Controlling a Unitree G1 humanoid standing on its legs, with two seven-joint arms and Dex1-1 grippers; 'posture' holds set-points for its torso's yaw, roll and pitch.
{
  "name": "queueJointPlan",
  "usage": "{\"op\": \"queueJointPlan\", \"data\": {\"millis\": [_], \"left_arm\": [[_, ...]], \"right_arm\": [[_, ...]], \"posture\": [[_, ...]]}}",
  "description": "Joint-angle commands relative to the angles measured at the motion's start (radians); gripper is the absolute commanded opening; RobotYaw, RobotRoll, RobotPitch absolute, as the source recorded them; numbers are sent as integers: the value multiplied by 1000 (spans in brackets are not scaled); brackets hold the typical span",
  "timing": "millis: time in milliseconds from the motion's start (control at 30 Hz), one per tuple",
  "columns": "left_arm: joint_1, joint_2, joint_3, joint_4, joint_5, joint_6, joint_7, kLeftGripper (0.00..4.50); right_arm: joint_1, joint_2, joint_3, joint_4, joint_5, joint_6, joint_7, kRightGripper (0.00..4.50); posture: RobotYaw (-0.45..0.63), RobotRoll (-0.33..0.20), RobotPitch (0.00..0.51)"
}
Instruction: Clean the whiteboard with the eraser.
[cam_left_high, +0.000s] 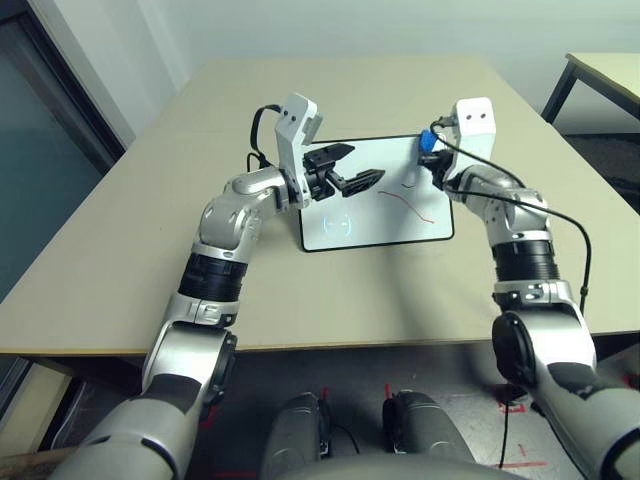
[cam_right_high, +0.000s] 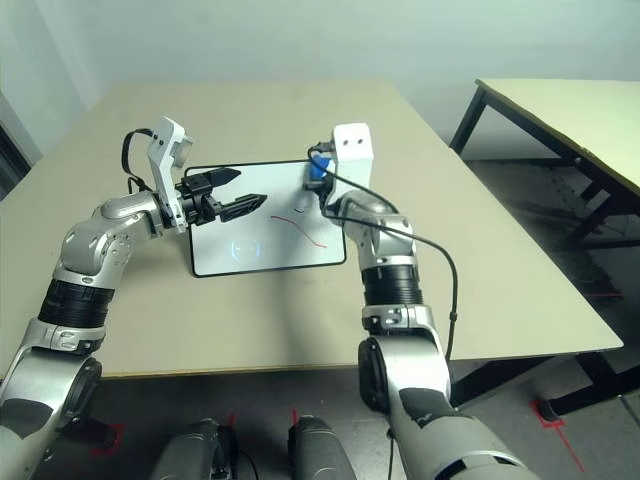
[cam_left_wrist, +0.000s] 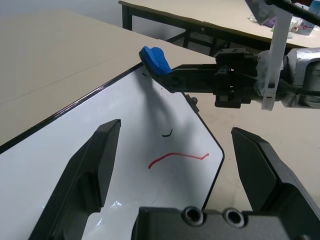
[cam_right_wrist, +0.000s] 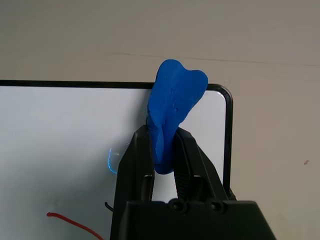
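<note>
Left hand (cam_left_wrist: 176, 167), wide, above board (cam_left_wrist: 135, 115). Right hand grips eraser (cam_right_wrist: 172, 107) over board; left wrist view adds purple item (cam_left_wrist: 270, 22) beyond.

The board (cam_left_high: 350, 220) lies flat on the table — white, black-rimmed, a red line and short dark stroke on it. The eraser (cam_right_wrist: 172, 100), blue and lumpy, is gripped over its far right corner area.
</note>
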Motion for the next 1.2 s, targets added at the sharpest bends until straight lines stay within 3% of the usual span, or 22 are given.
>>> {"op": "queueJointPlan", "data": {"millis": [33, 500, 900, 1200], "left_arm": [[2, 6, 0, -12, 4, 6, 0, 4500], [2, 6, -1, -22, 1, 15, 5, 4500], [-4, 1, -7, -10, 3, 6, -2, 4500], [-4, -7, -11, -6, 4, 3, -6, 4500]], "right_arm": [[14, 21, 15, 0, 6, 5, 6, 545], [136, 92, 57, -141, 6, 91, -5, 545], [35, 14, -35, 12, 3, -38, -48, 545], [67, 47, 13, -32, 14, 8, -19, 545]], "posture": [[-73, 0, 19], [-73, 0, 20], [-87, 0, 9], [-90, 0, 7]]}}
